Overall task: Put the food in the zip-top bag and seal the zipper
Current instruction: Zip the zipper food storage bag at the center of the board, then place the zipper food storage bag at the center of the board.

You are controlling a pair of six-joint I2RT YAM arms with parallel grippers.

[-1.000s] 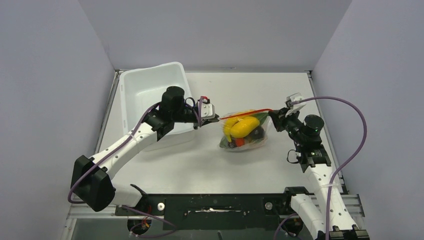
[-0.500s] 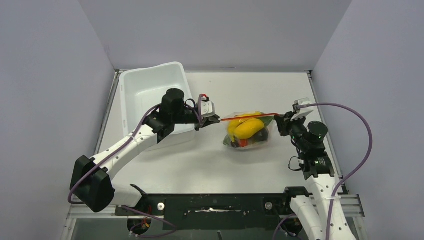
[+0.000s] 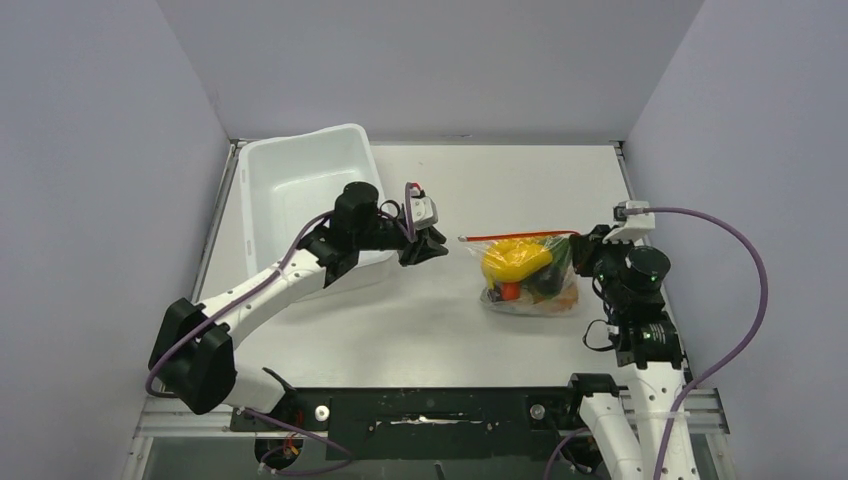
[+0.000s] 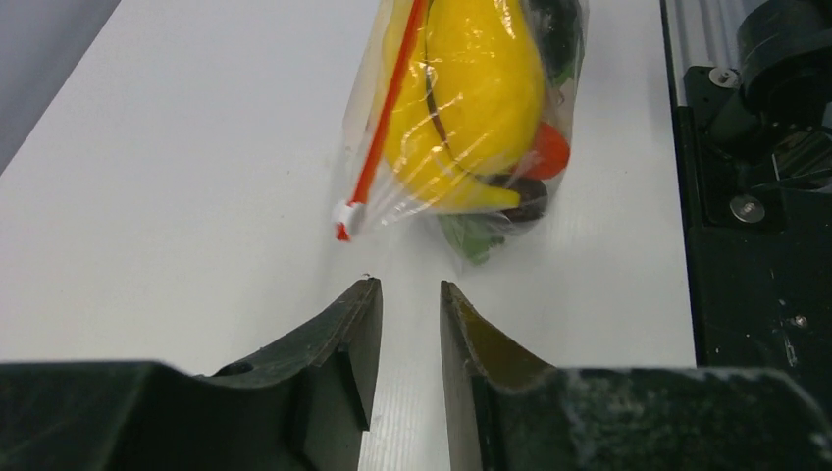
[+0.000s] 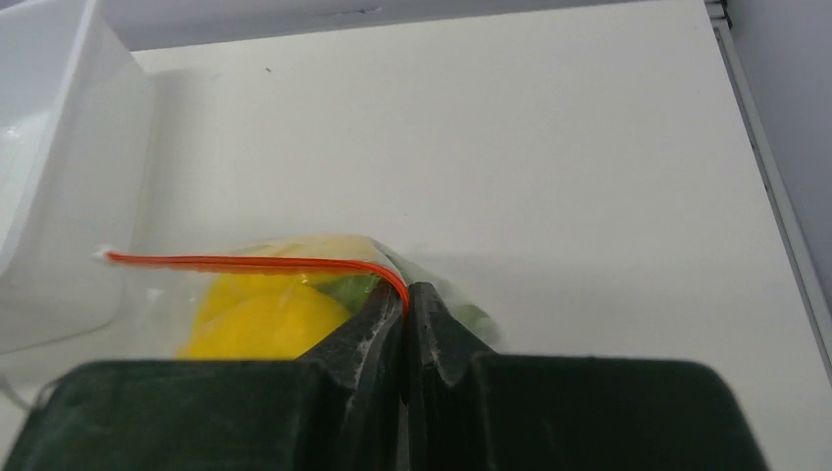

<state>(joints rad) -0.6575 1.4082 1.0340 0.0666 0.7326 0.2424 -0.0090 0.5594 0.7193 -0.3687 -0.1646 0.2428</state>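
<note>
Sealing looks nearly finished: food [image 3: 515,260] sits inside the bag [image 3: 545,300] on the table [image 3: 400,320]. Your right gripper [image 5: 404,294] is clamped on the zipper [image 5: 245,261] end and your left gripper [image 4: 407,289] stands apart, empty. Check the strip's closure next.

Food [image 3: 515,262] in zip-top bag [image 3: 545,300], tub [image 3: 290,185] at left, both on table [image 3: 500,180]

a robotics lab test cell: plain pale grey panels [image 3: 100,150] wall in a white flat surface [image 3: 420,320] on its far, left and right edges. two white-and-black jointed robot arms [image 3: 260,290] are bolted to a black mounting rail [image 3: 430,408] at the near edge, trailing purple cables [image 3: 765,290]. the props are staged: plastic toy food [image 3: 515,260] in a clear plastic zip-top bag [image 3: 545,300].
</note>
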